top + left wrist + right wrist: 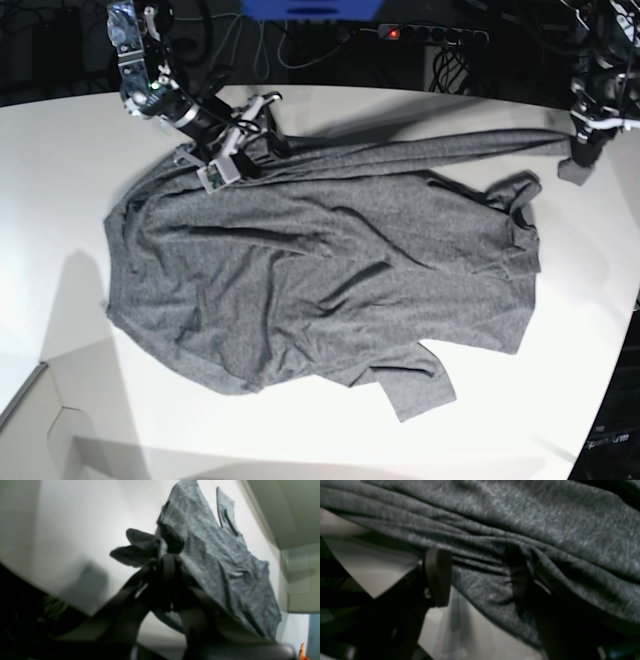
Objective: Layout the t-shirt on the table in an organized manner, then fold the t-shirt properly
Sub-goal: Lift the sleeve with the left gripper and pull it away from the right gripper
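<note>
Across the middle of the white table the grey t-shirt lies crumpled, its body spread wide but full of wrinkles and folds. One long sleeve runs along the far edge of the shirt toward the right side of the base view, pulled out almost straight. Another sleeve pokes out at the near edge, lying flat on the tabletop.

At the far right corner the left gripper has its fingers pressed together on the cuff end of that stretched sleeve. From the left wrist camera the pinch is plain: the dark fingers are closed on a bunch of grey knit, a small tuft of fabric sticks out past them, and the rest of the shirt stretches away across the table.

At the far left, the right gripper sits at the shirt's upper edge with its fingers spread apart. In the right wrist view one black finger stands clear against the edge of the fabric, while the other is dark and half lost among the folds, so cloth lies between them, though they are not closed on it. The table shows pale beneath the hem.
</note>
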